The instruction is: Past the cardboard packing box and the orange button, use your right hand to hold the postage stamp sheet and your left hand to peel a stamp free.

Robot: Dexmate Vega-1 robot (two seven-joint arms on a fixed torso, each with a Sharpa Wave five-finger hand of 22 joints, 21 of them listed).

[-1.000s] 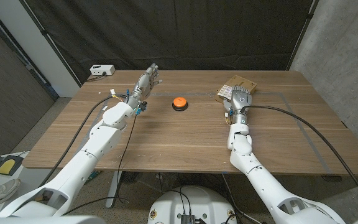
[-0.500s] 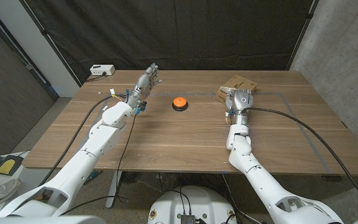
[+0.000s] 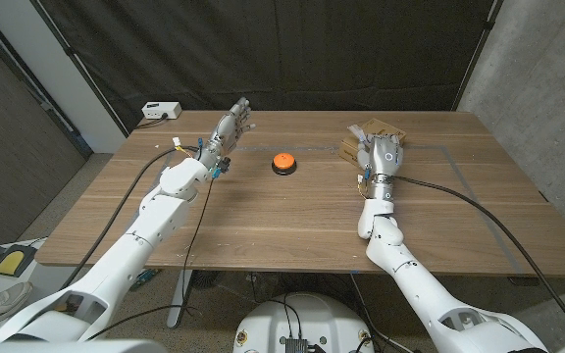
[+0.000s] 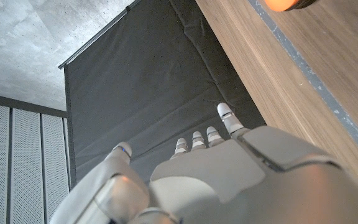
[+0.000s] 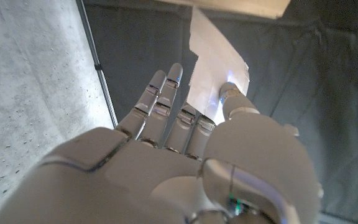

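**Stamp sheet lifted in the right hand, peeling not yet begun**

Head view: the orange button (image 3: 282, 163) sits near the middle of the wooden table (image 3: 263, 221). To the button's right, toward the far edge, the cardboard box (image 3: 381, 130) lies on the table, and the right hand (image 3: 382, 155) is raised just in front of it, covering part of it. From here the stamp sheet can just be made out, a pale piece held at the hand's fingers. To the button's left, the left hand (image 3: 231, 128) stands upright above the table with its fingers apart and nothing in it, well apart from the box and the right hand.

Left wrist view: the left hand (image 4: 229, 168) shows its palm side, fingers straight and spread toward the black curtain (image 4: 148, 87), holding nothing. The button (image 4: 286, 4) just shows at the picture's edge.

Right wrist view: this gives a closer look. The stamp sheet (image 5: 213, 59), pale and thin, stands against the curtain, pinched between the thumb and the fingers of the right hand (image 5: 185, 162), whose other fingers reach along it.

Judged from this, the holding step looks done. Left to do: bring the left hand across, past the button, to the sheet and peel one stamp free.
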